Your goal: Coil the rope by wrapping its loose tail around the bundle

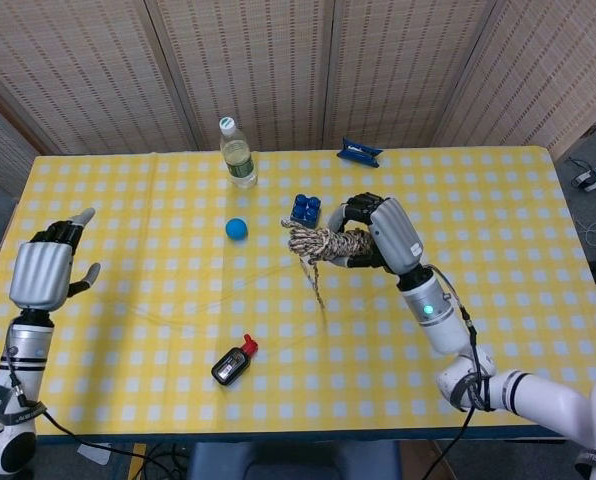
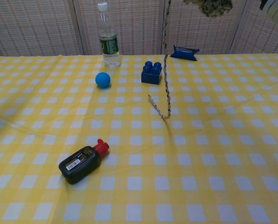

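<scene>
My right hand [image 1: 386,233] grips the coiled rope bundle [image 1: 323,243] above the middle of the table. In the chest view only the bundle's underside [image 2: 210,6] shows at the top edge. The loose tail [image 2: 165,65] hangs straight down from the bundle, and its frayed end [image 2: 156,106] curls just above the cloth; in the head view the tail [image 1: 316,282] dangles below the bundle. My left hand [image 1: 46,270] is far off at the left edge, fingers apart, holding nothing.
A water bottle [image 1: 237,153] stands at the back. A blue ball [image 1: 237,229] and a blue brick [image 1: 305,208] lie near the middle, a dark blue packet [image 1: 360,151] behind them. A black bottle with a red cap [image 1: 233,362] lies near the front.
</scene>
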